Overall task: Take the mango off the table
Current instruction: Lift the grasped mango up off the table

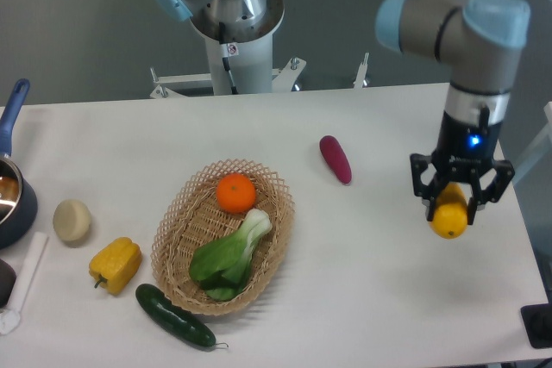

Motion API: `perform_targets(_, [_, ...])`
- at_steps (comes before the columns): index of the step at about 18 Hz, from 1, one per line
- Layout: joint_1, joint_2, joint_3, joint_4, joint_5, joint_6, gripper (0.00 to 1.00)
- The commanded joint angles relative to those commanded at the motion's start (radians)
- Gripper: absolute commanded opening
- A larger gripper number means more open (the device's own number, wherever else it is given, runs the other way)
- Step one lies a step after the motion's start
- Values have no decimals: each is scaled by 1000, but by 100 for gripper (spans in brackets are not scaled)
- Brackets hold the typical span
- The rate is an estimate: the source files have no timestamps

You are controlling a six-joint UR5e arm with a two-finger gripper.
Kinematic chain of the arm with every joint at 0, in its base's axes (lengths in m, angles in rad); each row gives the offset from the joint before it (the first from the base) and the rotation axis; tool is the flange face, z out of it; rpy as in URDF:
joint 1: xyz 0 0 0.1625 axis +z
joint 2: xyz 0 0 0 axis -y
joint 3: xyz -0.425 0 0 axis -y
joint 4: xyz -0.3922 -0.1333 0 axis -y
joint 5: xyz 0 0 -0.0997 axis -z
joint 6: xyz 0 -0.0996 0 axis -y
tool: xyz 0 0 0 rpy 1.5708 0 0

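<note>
The mango (449,216) is a smooth yellow-orange fruit at the right side of the white table (371,299). My gripper (452,209) points down at a tilt and is shut on the mango's upper part, with a black finger on each side. The mango's lower end hangs out below the fingers. It is lifted well above the tabletop.
A purple eggplant (335,159) lies left of the gripper. A wicker basket (177,239) holds a round orange (235,193) and bok choy (228,256). A yellow bell pepper (115,265), cucumber (174,317), pale round item (72,220) and blue pot (10,200) sit at left.
</note>
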Motion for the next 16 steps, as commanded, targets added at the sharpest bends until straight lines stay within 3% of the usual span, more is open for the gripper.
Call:
perform_targets(4, [-20, 18, 0, 0, 14, -23, 33])
perform_targets(16, [-20, 15, 9, -6, 72, 92, 33])
